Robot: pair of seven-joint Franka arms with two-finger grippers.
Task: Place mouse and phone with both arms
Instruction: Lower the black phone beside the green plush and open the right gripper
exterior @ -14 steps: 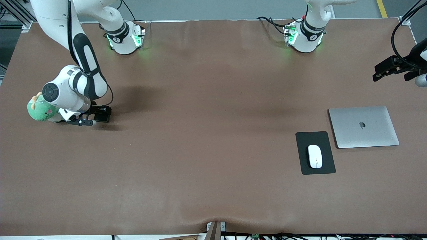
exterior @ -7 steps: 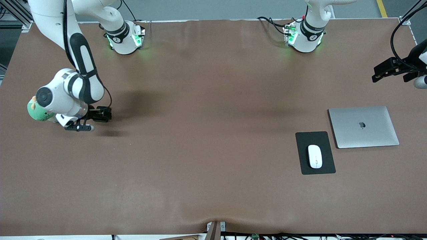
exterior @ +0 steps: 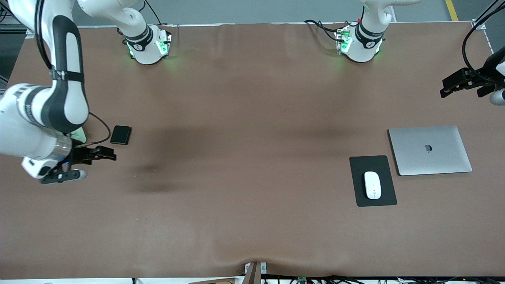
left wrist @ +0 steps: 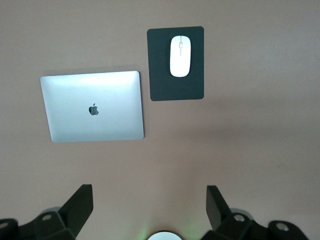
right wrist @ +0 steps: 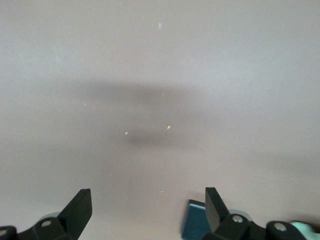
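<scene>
Surface [exterior: 252, 177]: wide brown mat, smooth, with a slight buckle at the edge nearest the front camera; soft arm shadows fall across its middle and toward the right arm's end.
Room: grey floor shows above the top edge of the surface, with a yellow stripe at one corner; cables run along the lower edge of the front view.
Arm bases: both stand along the top edge of the surface, lit green.
Phone [exterior: 120, 135]: lies flat on the surface toward the right arm's end, nothing gripping it.
Right gripper [exterior: 106, 155]: in the air over bare surface just beside the phone, apart from it; jaws spread wide and empty in the right wrist view [right wrist: 145, 210]. A dark blue-black corner at that view's edge is probably the phone [right wrist: 192, 226], though too little shows to be sure.
Green object [exterior: 79, 135]: pale green sliver visible under the right arm's wrist, mostly hidden.
Mouse [exterior: 372, 185]: rests on the black mouse pad [exterior: 384, 197], toward the left arm's end; seen the same way from the left wrist [left wrist: 180, 48], pad [left wrist: 175, 85].
Laptop [exterior: 430, 150]: closed, silver, just beside the mouse pad, farther from the front camera; also in the left wrist view [left wrist: 92, 112].
Left gripper [exterior: 453, 83]: waits high at the edge of the surface at its own end; jaws spread wide, empty [left wrist: 150, 210].
</scene>
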